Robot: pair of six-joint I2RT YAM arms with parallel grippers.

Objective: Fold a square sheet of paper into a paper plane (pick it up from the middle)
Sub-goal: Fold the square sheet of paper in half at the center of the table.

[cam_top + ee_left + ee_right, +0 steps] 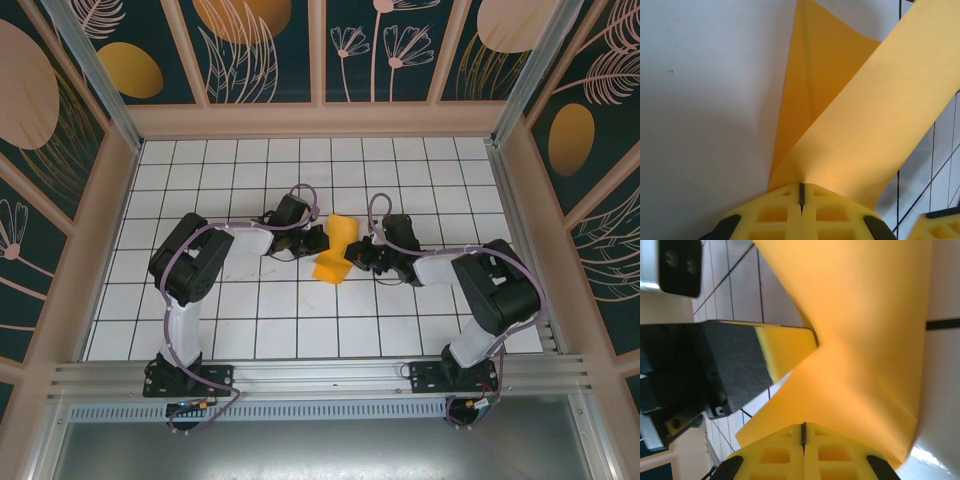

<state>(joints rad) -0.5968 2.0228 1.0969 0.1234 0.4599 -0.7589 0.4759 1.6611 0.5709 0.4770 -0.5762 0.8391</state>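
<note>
- My left tool (801, 195) is clenched on one edge of the square sheet of paper (880, 125); my right tool (803, 432) is clenched on the opposite edge.
- The sheet bows between both tools, part-folded, over the surface (250, 330); I judge the double pinch lets me steer the next crease.
</note>
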